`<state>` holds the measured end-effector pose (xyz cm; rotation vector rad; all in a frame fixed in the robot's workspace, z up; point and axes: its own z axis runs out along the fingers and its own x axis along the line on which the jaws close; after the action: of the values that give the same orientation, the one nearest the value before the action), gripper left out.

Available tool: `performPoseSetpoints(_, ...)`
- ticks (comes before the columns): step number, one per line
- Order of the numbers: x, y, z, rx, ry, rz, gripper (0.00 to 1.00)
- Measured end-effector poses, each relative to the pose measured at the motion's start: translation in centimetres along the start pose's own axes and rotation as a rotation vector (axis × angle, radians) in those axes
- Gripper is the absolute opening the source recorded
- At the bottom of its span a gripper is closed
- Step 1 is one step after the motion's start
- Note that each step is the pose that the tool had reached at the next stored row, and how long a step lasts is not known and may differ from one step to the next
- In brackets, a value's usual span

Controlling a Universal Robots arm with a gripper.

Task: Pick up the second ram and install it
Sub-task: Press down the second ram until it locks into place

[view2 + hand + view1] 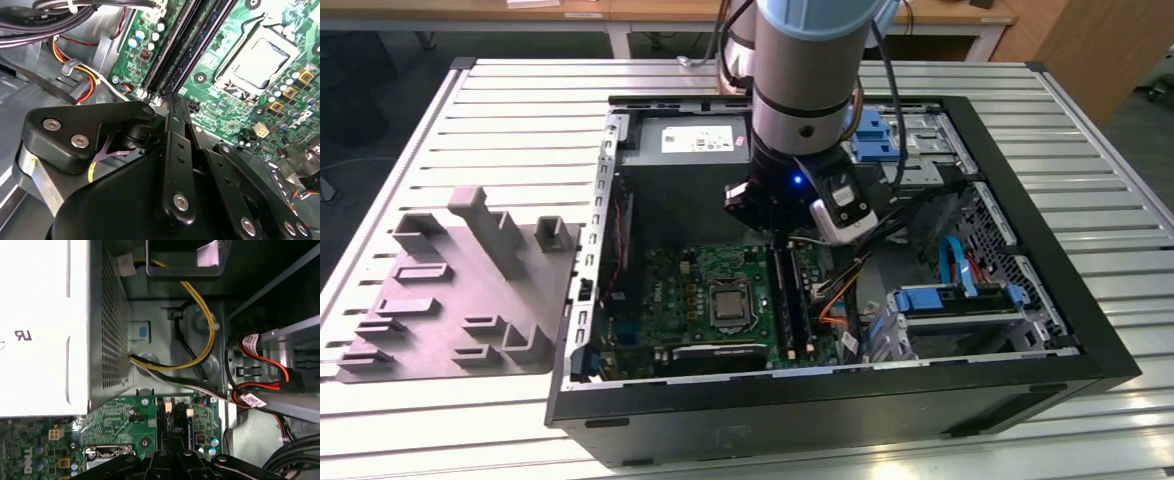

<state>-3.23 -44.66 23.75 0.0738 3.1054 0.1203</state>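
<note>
The black linked gripper (172,107) is lowered over the long black memory slots (187,45) of the green circuit board (707,290); its fingers are closed on nothing. The thin dark ram stick (783,290) is seen upright directly below them. A square metal processor socket (255,60) lies beside, yellow-black cables (200,340) beyond.

Even, bright room light falls on the slatted table (480,110) in the exterior view, while the open case (854,400) stays shadowed below the gripper (783,240). In the first wrist view the pale box (40,325) beside it glares nearly white; the near linkage looks soft.
</note>
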Motion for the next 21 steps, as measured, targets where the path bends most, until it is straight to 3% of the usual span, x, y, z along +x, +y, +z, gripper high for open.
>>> performPoseSetpoints(21,-0.08,0.15,0.89,-0.0002,-0.0001,0.0,0.1)
